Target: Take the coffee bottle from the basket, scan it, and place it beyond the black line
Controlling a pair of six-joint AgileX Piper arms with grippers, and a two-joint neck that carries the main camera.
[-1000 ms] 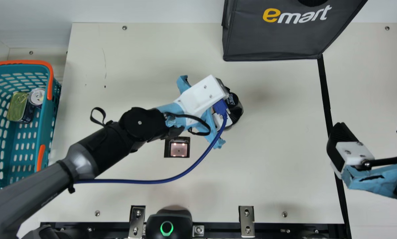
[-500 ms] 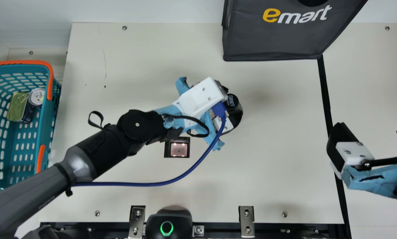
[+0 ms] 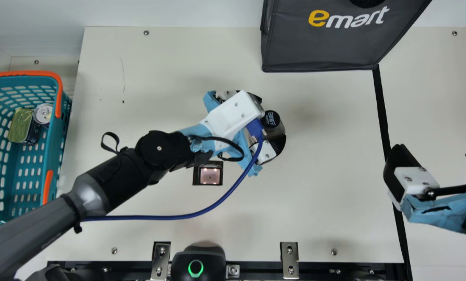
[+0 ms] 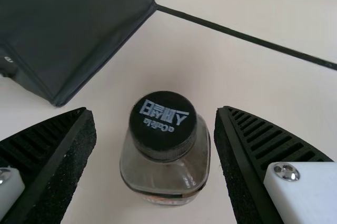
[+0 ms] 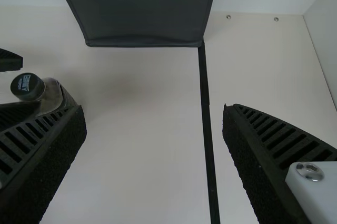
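Black cap (image 4: pixel 163 124) upward, the coffee bottle (image 4: pixel 164 175) stands vertical between the open left tool (image 3: pixel 269 121), the right tool (image 3: pixel 435 151) gaping too.

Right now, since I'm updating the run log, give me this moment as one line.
left hand: open, a finger either side of coffee bottle | coffee bottle: upright, short of black line | right hand: open, empty

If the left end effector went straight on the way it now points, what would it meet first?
Most likely the coffee bottle, lined up with the open left end effector. Its fingers may pass either side; how deep the bottle sits is unclear.
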